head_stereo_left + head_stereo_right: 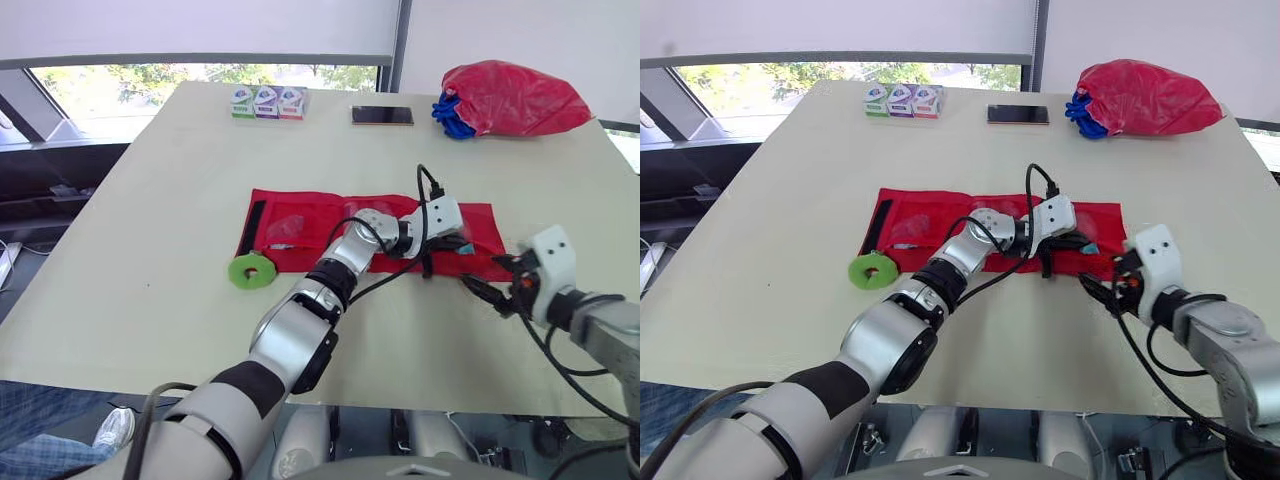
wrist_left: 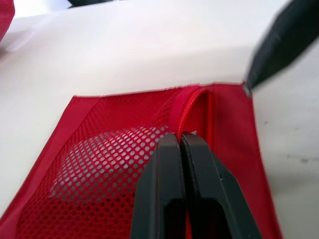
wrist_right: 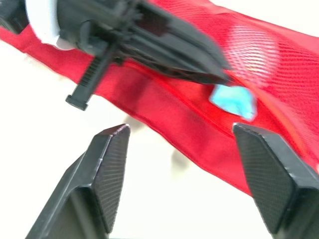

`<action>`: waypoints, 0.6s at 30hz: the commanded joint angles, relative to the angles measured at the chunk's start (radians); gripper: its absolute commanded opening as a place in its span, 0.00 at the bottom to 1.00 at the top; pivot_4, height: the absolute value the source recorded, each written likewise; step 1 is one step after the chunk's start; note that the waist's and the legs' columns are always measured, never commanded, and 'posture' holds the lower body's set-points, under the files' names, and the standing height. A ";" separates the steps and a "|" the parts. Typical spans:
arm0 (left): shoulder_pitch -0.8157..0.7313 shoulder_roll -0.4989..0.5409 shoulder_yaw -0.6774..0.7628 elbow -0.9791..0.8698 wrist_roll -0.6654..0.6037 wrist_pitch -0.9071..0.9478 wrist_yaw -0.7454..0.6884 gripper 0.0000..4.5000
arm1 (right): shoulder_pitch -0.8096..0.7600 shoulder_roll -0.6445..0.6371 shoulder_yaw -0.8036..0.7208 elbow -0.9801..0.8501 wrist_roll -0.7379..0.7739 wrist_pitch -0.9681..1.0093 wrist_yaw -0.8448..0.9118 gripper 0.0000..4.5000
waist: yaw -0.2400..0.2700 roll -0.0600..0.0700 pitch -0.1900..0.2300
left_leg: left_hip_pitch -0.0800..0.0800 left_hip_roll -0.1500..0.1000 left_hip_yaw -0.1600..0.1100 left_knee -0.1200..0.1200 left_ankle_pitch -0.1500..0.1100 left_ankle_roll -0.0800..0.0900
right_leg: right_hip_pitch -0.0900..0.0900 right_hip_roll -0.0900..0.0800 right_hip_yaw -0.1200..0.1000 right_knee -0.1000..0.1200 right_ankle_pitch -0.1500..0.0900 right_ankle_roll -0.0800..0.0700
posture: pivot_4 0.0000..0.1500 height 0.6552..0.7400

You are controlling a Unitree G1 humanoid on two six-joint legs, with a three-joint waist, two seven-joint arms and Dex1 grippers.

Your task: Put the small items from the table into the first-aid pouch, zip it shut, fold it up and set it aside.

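The pouch (image 1: 300, 225) lies flat in the middle of the table (image 1: 150, 200). A ring (image 1: 251, 270) sits at its front left corner. Along the far edge, left to right: small boxes (image 1: 266, 102), a phone (image 1: 382, 115), a bag (image 1: 510, 98).

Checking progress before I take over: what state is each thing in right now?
Pouch: unfolded, flat on the table.
Left claw: shut, on the pouch's zip line.
Right claw: open, empty, beside the pouch's near edge.
Green roll: lying flat at the pouch's near corner, not packed.
Phone: lying flat, far side.
Boxes: three in a row, far edge.
Red bag: bunched up, far right corner.
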 commanded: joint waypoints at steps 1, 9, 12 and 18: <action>-0.001 -0.004 0.042 -0.114 -0.088 0.029 -0.071 0.31 | 0.024 0.025 -0.042 0.044 -0.035 -0.067 -0.052 1.00 | -0.001 0.000 0.000 | 0.000 0.000 0.000 0.000 0.000 0.000 | 0.000 0.000 0.000 0.000 0.000 0.000 | 1.00 1.00; 0.137 0.181 0.029 -0.487 -0.194 0.227 -0.275 0.99 | -0.003 0.111 0.042 0.213 -0.085 -0.178 -0.120 1.00 | -0.017 0.002 -0.001 | 0.002 0.001 0.002 -0.001 0.000 0.000 | 0.000 0.001 0.002 0.001 0.000 0.000 | 1.00 1.00; 0.195 0.306 0.040 -0.630 -0.235 0.311 -0.333 0.99 | -0.035 0.147 0.083 0.295 -0.104 -0.208 -0.139 1.00 | -0.032 0.002 -0.001 | 0.004 0.003 0.003 -0.001 0.000 0.000 | 0.000 0.003 0.004 0.002 0.000 0.000 | 1.00 1.00; 0.331 0.532 0.182 -0.937 -0.486 0.466 -0.462 1.00 | -0.030 0.147 0.118 0.345 -0.095 -0.259 -0.093 0.61 | -0.026 0.002 -0.002 | 0.004 0.003 0.004 -0.001 0.000 0.000 | 0.000 0.002 0.005 0.001 0.000 0.000 | 1.00 1.00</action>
